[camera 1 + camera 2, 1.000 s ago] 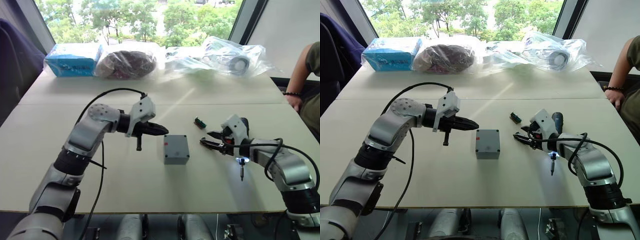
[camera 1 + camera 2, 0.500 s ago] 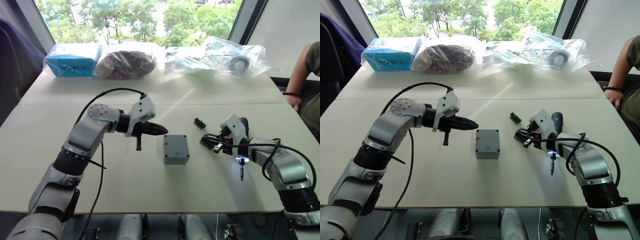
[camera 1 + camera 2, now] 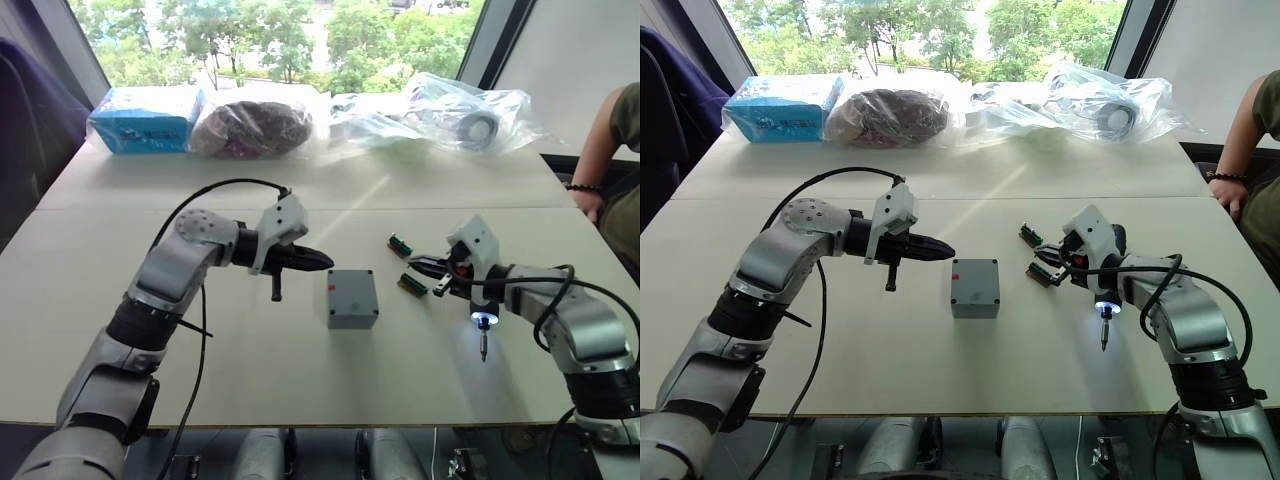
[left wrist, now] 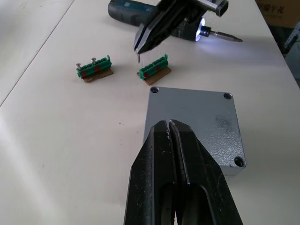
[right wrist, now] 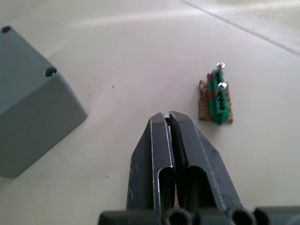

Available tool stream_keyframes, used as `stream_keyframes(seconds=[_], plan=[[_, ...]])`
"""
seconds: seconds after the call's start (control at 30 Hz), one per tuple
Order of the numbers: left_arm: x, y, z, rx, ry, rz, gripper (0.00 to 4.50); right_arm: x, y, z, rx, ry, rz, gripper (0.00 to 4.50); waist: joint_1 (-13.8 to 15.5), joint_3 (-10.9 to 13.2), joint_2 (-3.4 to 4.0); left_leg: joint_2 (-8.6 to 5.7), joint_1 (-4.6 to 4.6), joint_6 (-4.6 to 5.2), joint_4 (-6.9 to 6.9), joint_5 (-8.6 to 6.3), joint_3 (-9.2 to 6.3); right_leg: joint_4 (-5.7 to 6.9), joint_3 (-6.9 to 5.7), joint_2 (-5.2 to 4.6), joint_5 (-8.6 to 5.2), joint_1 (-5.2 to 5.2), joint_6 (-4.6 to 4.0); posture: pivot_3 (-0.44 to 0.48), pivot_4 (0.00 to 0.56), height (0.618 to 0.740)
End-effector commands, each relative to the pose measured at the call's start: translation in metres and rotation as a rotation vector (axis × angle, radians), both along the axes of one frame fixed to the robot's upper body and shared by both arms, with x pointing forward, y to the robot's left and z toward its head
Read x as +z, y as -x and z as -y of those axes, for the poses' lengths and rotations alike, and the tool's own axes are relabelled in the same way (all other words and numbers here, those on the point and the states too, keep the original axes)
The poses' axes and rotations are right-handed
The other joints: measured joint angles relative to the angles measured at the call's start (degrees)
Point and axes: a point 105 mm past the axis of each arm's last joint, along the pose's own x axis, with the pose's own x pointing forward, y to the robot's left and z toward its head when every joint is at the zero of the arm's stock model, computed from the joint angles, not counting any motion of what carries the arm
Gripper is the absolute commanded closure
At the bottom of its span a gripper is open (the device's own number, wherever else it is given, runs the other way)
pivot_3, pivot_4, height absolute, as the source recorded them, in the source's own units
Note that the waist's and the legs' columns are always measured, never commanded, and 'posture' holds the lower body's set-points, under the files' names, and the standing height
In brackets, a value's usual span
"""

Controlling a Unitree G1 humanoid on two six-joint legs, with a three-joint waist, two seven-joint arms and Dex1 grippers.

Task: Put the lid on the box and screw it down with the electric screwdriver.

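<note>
- Head views: box (image 3: 352, 298) sits mid-surface (image 3: 300, 370), lid already on its top, red mark on the top face. Position unchanged from the earlier frames.
- Left pincer (image 3: 322, 262) hovers just beside the box's far left corner, fingers together, empty. No change from a second ago.
- Right pincer (image 3: 425, 268) has lifted and swung back toward the far side; a second ago its fingers were spread low over a green part, now they are together and hold a small screw.
- That green part (image 3: 412, 285) now lies on the surface just below the pincer tip; second green part (image 3: 400, 245) lies a little farther back.
- Screwdriver (image 3: 483, 332) lies on the surface under the right wrist, tip lit, bit pointing toward the near edge; not moved.
- Left wrist view: fingers (image 4: 159, 159) pressed together over the lid (image 4: 197, 124); screw holes visible in the corners. Both green parts and the right pincer (image 4: 139, 49) beyond.
- Right wrist view: fingers (image 5: 161, 154) together; box corner (image 5: 33, 108) to one side, one green part (image 5: 216, 101) ahead.
</note>
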Motion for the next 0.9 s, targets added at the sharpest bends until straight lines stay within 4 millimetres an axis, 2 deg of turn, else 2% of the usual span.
stream_keyframes(seconds=[0.03, 0.13, 0.3, 0.9], plan=[[0.004, -0.004, -0.008, 0.009, -0.008, 0.025, 4.5, 0.034, 0.009, -0.032, 0.13, -0.047, 0.08, 4.47, -0.03, 0.0, 0.0, 0.01, 0.01, 0.0, 0.0, 0.0, 0.0, 0.0, 0.0, 0.01, 0.0, 0.0, 0.0, 0.0, 0.15, 0.74], [0.003, -0.005, -0.011, 0.009, -0.013, 0.015, 4.5, 0.03, 0.016, -0.047, 0.193, -0.03, 0.064, 4.47, 0.05, 0.0, 0.0, 0.04, 0.02, 0.0, -0.03, 0.0, -0.01, -0.01, -0.01, 0.04, 0.0, 0.0, 0.0, 0.0, 0.15, 0.74], [0.004, -0.003, -0.011, 0.009, -0.005, 0.01, 4.5, 0.021, 0.021, -0.056, 0.223, -0.023, 0.037, 4.47, 0.17, 0.0, 0.0, -0.04, 0.01, 0.04, 0.0, -0.02, 0.01, -0.01, -0.01, -0.05, 0.0, 0.04, 0.0, 0.0, 0.15, 0.74], [-0.002, 0.001, -0.006, 0.006, -0.003, 0.001, 4.5, 0.004, 0.021, -0.057, 0.217, 0.028, 0.013, 4.47, 0.04, 0.0, 0.0, -0.01, 0.01, 0.03, 0.0, -0.02, 0.01, 0.0, -0.01, -0.02, 0.0, 0.02, 0.0, 0.0, 0.15, 0.74]])
